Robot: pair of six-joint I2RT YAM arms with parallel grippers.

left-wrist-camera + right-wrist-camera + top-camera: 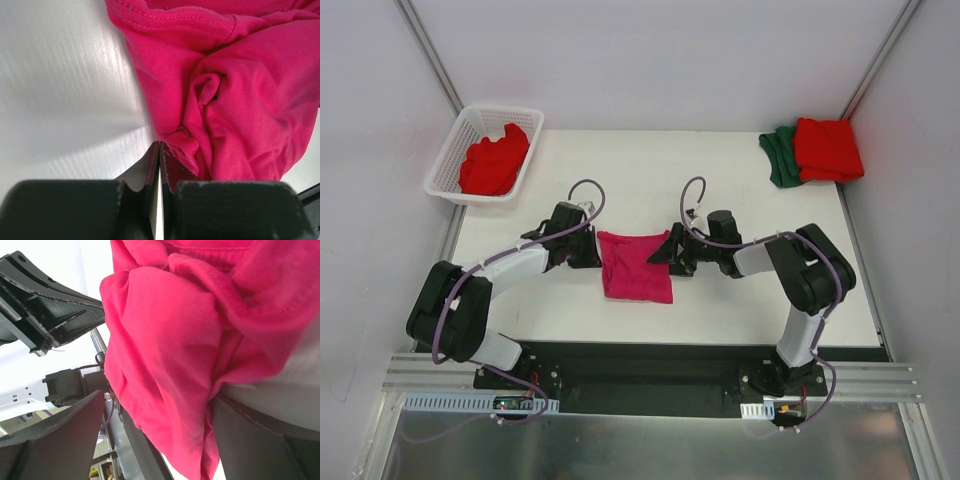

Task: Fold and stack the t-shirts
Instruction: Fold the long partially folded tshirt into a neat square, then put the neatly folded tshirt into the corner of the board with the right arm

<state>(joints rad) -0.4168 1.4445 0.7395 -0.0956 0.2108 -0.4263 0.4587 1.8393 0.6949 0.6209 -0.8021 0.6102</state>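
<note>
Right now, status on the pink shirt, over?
Left gripper shut at edge of pink shirt. Right gripper open, shirt bunched between its jaws. Nothing blocking.

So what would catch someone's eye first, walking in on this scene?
The magenta-pink t-shirt, lying mid-table between the left arm and right arm. Then a crumpled red t-shirt in the white basket far left, and a folded red t-shirt stacked on a green t-shirt far right.
</note>
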